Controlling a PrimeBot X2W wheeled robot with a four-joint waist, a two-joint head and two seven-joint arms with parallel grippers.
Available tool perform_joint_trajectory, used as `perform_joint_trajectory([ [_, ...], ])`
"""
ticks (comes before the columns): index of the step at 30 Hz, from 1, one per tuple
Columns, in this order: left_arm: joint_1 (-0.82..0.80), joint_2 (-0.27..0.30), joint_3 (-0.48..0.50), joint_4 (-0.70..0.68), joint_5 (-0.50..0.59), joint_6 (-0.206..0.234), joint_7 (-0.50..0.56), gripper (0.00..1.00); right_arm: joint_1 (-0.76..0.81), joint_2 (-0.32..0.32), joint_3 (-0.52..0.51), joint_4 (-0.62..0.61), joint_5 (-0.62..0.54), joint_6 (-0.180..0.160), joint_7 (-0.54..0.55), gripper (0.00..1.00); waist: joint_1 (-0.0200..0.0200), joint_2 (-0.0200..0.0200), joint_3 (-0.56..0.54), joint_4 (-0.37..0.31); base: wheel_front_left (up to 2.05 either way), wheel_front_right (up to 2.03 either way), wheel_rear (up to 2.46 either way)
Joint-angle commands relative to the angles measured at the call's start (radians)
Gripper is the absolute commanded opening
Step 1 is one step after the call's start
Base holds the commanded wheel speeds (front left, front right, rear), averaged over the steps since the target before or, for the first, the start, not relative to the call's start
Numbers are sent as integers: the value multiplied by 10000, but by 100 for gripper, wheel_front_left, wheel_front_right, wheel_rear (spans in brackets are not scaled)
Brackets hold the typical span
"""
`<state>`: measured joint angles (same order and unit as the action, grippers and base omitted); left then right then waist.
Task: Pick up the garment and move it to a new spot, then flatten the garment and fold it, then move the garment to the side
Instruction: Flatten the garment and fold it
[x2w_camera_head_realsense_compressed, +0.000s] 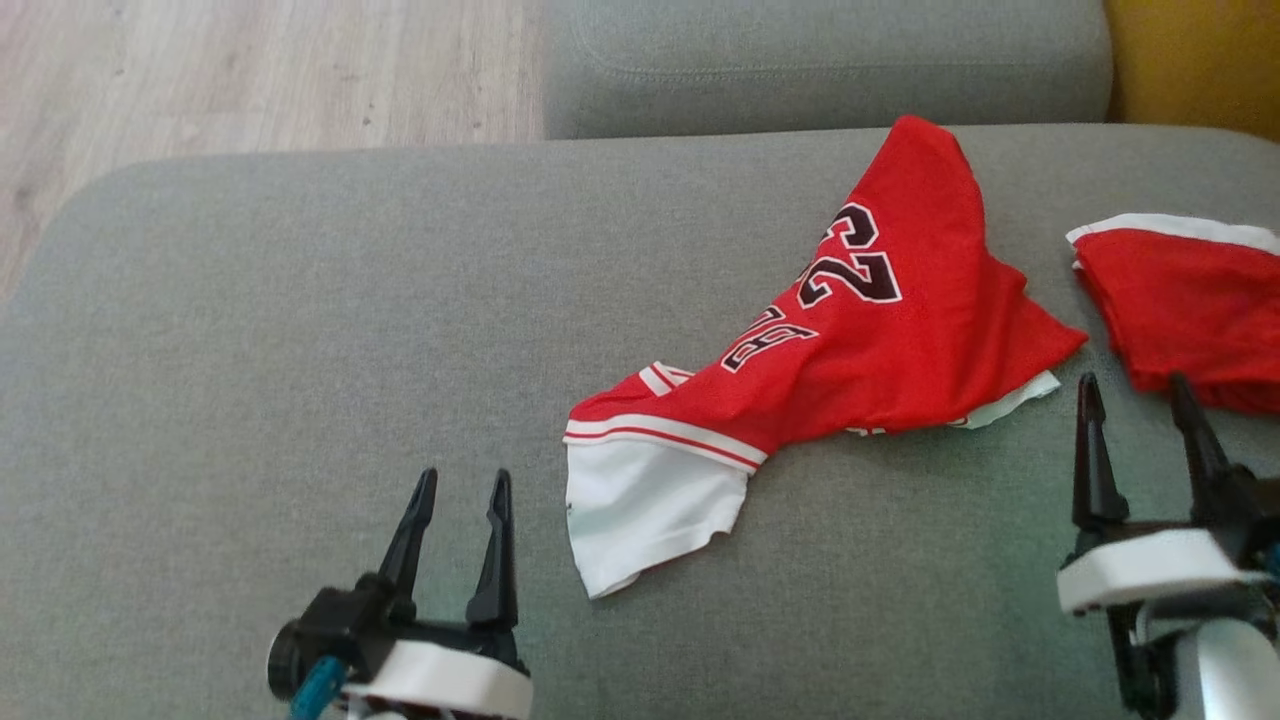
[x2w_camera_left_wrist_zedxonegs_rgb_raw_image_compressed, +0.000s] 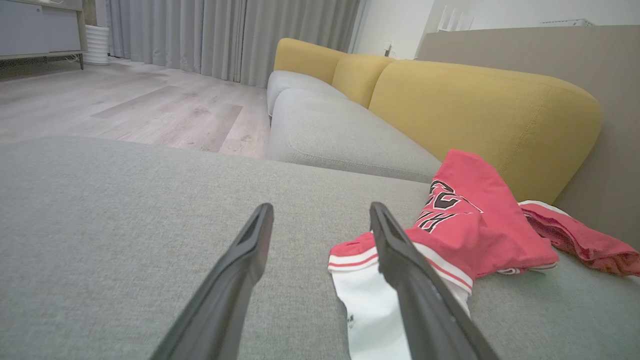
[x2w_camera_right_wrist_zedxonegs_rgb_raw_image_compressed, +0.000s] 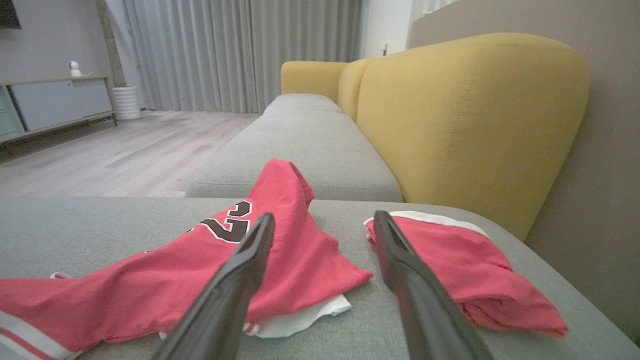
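Note:
A crumpled red garment (x2w_camera_head_realsense_compressed: 880, 330) with black "23" print and a white sleeve lies right of centre on the grey sofa seat (x2w_camera_head_realsense_compressed: 300, 330); it also appears in the left wrist view (x2w_camera_left_wrist_zedxonegs_rgb_raw_image_compressed: 475, 230) and the right wrist view (x2w_camera_right_wrist_zedxonegs_rgb_raw_image_compressed: 280, 260). My left gripper (x2w_camera_head_realsense_compressed: 462, 482) hovers open and empty at the lower left, a short way left of the white sleeve (x2w_camera_head_realsense_compressed: 640, 510). Open and empty too, my right gripper (x2w_camera_head_realsense_compressed: 1137, 385) sits at the lower right, just right of the garment's lower corner. Its fingers (x2w_camera_right_wrist_zedxonegs_rgb_raw_image_compressed: 235, 290) straddle the gap between the two red cloths.
A second red cloth (x2w_camera_head_realsense_compressed: 1190, 310) with a white band lies folded at the right edge, just above my right gripper. A yellow sofa back (x2w_camera_right_wrist_zedxonegs_rgb_raw_image_compressed: 470, 120) rises behind it. Another grey seat cushion (x2w_camera_head_realsense_compressed: 820, 60) lies farther off, with wooden floor (x2w_camera_head_realsense_compressed: 240, 70) at the upper left.

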<state>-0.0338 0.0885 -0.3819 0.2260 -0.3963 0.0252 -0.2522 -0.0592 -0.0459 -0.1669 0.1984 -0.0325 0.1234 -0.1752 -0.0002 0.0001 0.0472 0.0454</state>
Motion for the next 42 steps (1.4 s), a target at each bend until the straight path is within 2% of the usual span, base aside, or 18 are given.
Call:
perform_joint_trajectory([
  [1, -146, -11, 424, -311, -39, -7, -95, 100, -138, -49, 304, -532, 245, 73, 54, 100, 2, -1, -72, -6, 0, 0, 0],
  [7, 90, -30, 413, -279, -61, 11, -95, 100, 569, -46, 617, -1115, 898, 73, 226, 100, 2, -1, -183, 23, 0, 0, 0],
  [29, 153, 79, 105, -157, -60, 70, 23, 100, 800, -44, 747, -1420, 969, 73, 346, 100, 2, -1, -151, 171, 0, 0, 0],
  [36, -34, -67, -686, 293, 31, 1, 1055, 100, 604, -44, 868, -1491, 932, 73, 316, 100, 2, -1, 267, -17, 0, 0, 0],
  [42, -370, -269, -1152, 883, -137, 336, 1847, 100, 436, -43, 1039, -1481, 935, 73, 329, 100, 2, -1, 628, -302, 0, 0, 0],
])
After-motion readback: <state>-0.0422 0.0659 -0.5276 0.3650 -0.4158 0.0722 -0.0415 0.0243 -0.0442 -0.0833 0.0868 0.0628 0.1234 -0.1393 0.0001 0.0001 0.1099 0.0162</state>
